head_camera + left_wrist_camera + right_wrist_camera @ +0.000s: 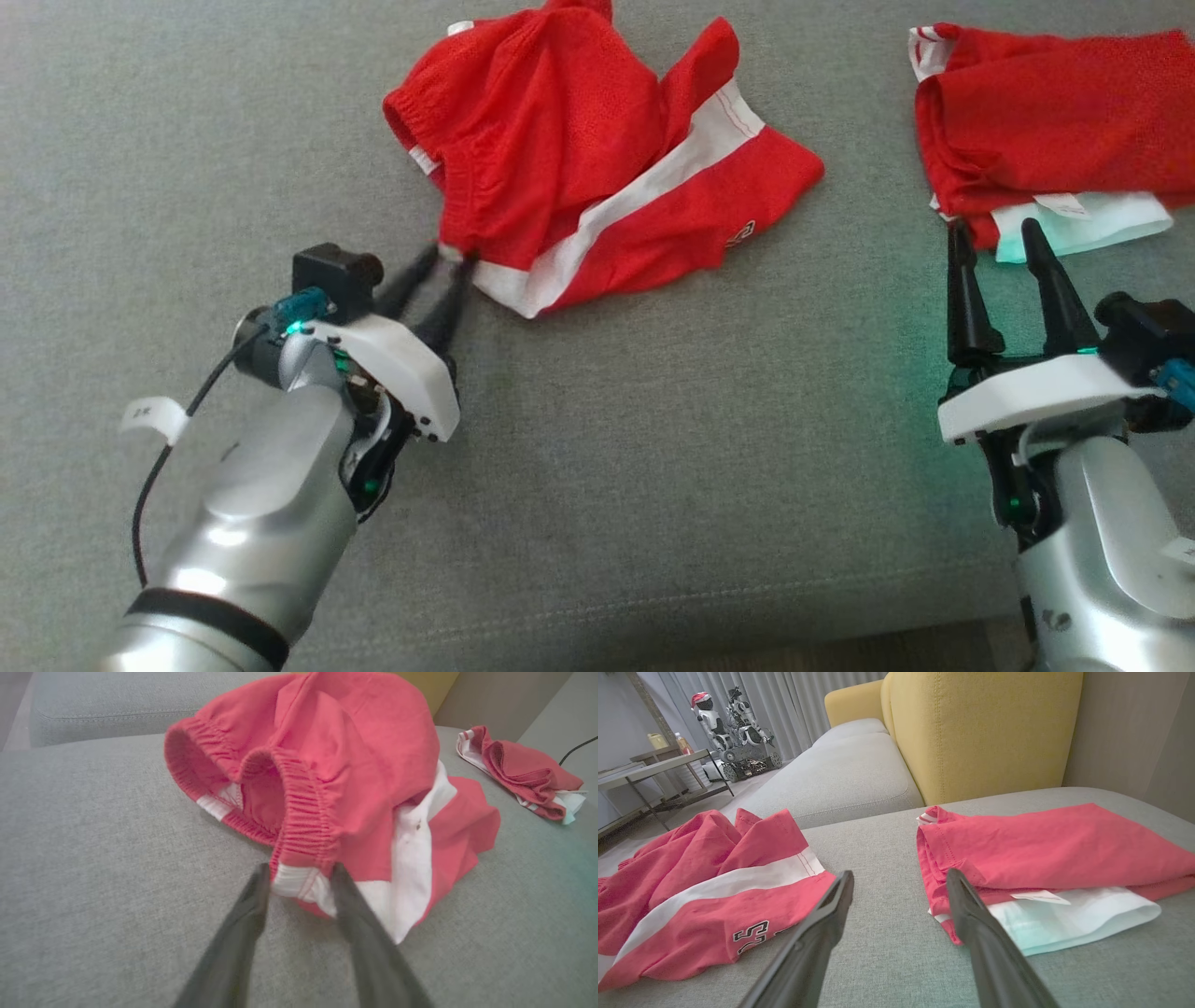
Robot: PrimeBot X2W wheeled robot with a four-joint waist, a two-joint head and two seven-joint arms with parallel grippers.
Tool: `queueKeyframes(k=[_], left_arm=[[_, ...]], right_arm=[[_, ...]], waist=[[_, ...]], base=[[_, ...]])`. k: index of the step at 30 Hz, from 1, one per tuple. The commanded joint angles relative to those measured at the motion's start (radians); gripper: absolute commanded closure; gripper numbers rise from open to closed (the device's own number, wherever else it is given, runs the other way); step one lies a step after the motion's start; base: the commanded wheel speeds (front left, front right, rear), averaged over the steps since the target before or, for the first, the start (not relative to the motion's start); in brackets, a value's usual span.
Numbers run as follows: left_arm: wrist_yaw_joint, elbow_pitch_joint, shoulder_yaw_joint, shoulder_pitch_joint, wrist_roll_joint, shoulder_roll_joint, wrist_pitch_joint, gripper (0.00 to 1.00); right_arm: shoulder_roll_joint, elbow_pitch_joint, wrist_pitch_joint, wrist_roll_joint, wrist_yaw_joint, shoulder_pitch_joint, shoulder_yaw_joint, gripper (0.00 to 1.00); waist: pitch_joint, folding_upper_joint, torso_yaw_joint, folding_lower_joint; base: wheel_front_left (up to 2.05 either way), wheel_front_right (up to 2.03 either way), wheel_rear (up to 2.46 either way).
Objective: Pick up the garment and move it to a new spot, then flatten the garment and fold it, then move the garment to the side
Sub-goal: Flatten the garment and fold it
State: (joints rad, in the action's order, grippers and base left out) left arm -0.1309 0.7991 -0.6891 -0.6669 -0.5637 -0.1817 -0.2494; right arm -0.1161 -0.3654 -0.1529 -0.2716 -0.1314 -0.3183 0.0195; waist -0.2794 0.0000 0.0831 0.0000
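1. The grey sofa cushion (653, 467) is the work surface. It has bare room in front of the cloth and to its left.
2. The shorts (597, 177), red with a white stripe, lie crumpled near the middle of the cushion towards the far side. Their waistband (303, 821) gapes towards the left arm.
3. A folded garment (1055, 112) lies well apart on the right and looks finished, so it should be left alone.
4. The right gripper (991, 226) hovers just in front of that folded garment, fingers spread wide and holding nothing.
5. The left gripper (450, 259) is low at the near-left edge of the shorts. One finger sits on each side of the white corner (299, 882) below the waistband. A gap shows between the fingers with cloth in it, but I cannot tell whether they pinch it.
6. The step in hand looks like the pickup.
   - Seat the corner deep between the fingers.
   - Clamp fully before rising, since the bunched elastic is thick and may slip.
   - Lift straight up so the shorts hang free rather than drag.
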Motion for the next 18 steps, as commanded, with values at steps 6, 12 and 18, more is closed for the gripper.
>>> queueKeyframes(k=[6, 12, 18], left_arm=[[0.000, -0.056, 0.011, -0.057, -0.018, -0.037, -0.012, 1.00], [0.000, -0.105, 0.022, -0.046, -0.008, -0.024, -0.012, 1.00], [0.000, -0.155, 0.016, -0.035, 0.022, 0.010, -0.012, 1.00]], right_arm=[[-0.017, 0.028, 0.025, 0.010, 0.001, -0.057, 0.039, 0.00], [-0.067, -0.004, 0.108, -0.005, 0.001, -0.139, 0.097, 0.00], [-0.163, -0.098, 0.241, -0.074, 0.001, -0.300, 0.234, 0.00]], waist=[[-0.003, 0.0000, -0.032, 0.0000], [-0.011, 0.0000, -0.076, 0.0000], [-0.036, 0.0000, -0.136, 0.0000]], base=[[0.00, 0.00, 0.00], [0.00, 0.00, 0.00], [0.00, 0.00, 0.00]])
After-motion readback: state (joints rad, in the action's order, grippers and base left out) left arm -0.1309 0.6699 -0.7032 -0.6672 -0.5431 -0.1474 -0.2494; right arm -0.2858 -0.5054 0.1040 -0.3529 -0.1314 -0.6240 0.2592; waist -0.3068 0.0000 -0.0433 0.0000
